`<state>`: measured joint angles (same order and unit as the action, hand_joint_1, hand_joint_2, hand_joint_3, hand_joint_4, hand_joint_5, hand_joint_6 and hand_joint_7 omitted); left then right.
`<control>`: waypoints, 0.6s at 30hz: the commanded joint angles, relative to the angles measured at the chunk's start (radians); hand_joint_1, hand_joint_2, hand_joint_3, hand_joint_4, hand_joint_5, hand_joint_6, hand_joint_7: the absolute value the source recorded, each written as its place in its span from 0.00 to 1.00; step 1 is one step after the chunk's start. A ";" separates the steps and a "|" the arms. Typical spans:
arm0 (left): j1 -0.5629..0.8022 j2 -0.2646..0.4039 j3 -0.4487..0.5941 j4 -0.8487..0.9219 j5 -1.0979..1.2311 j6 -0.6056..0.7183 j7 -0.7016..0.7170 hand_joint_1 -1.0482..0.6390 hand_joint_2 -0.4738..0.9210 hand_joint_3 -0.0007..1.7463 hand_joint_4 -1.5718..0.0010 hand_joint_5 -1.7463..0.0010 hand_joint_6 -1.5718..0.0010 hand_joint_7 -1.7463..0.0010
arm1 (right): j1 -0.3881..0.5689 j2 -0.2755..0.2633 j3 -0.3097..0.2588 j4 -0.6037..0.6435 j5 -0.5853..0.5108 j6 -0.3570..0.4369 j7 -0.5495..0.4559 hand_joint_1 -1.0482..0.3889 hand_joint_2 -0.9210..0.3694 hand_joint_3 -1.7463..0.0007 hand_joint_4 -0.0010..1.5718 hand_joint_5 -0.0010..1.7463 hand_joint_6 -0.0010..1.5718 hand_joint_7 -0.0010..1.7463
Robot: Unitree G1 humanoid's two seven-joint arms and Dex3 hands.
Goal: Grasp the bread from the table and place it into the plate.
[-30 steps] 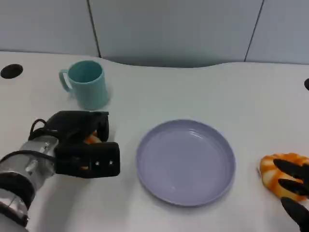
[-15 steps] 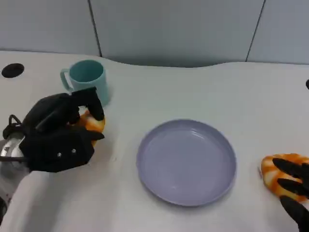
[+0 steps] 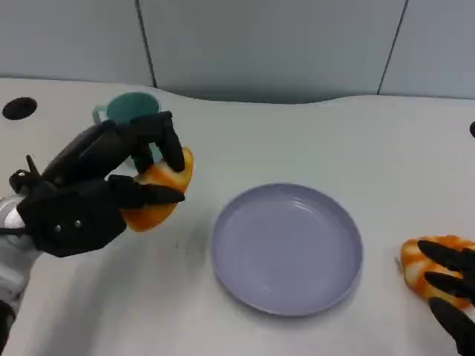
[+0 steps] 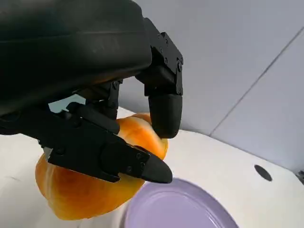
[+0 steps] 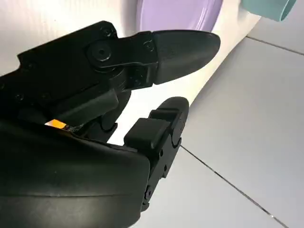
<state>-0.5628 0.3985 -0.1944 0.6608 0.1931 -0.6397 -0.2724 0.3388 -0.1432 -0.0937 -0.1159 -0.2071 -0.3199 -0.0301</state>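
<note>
An orange bread roll (image 3: 159, 199) hangs above the table, gripped between the thumb and fingers of my left hand (image 3: 89, 194), just left of the lavender plate (image 3: 286, 248). The left wrist view has the roll (image 4: 90, 190) under my left hand (image 4: 99, 76), with the plate's rim (image 4: 175, 211) close beside it. A second orange roll (image 3: 417, 265) lies on the table right of the plate. The spread fingers of my right hand (image 3: 449, 289) rest over it. In the right wrist view my right hand (image 5: 109, 109) has its fingers apart, beside the plate (image 5: 175, 9).
A teal mug (image 3: 126, 108) stands behind my left hand, partly hidden by it, and its rim (image 5: 266, 7) also appears in the right wrist view. A dark round hole (image 3: 18, 108) sits at the table's far left. A grey panelled wall runs behind the table.
My left hand has lifted the roll off the table and carried it up and to the right, toward the plate. The right hand and its roll have not moved.
</note>
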 commanded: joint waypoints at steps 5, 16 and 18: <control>-0.096 -0.097 -0.059 0.024 0.021 -0.020 -0.101 0.53 0.97 0.04 0.51 0.00 0.66 0.00 | -0.001 -0.011 -0.003 0.007 -0.007 0.001 -0.008 0.45 0.00 0.80 0.61 0.01 0.50 0.00; -0.201 -0.200 -0.132 0.165 0.072 -0.075 -0.124 0.52 0.97 0.04 0.49 0.00 0.65 0.00 | 0.002 -0.006 0.000 0.006 0.012 0.003 -0.001 0.46 0.00 0.80 0.60 0.01 0.51 0.00; -0.257 -0.239 -0.197 0.195 0.169 -0.099 -0.081 0.52 0.97 0.04 0.48 0.00 0.63 0.00 | 0.005 -0.005 0.003 0.001 0.009 0.009 0.000 0.46 0.00 0.80 0.61 0.01 0.51 0.00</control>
<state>-0.7502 0.1856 -0.3350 0.8216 0.2758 -0.7079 -0.3765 0.3426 -0.1434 -0.0916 -0.1106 -0.2049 -0.3212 -0.0328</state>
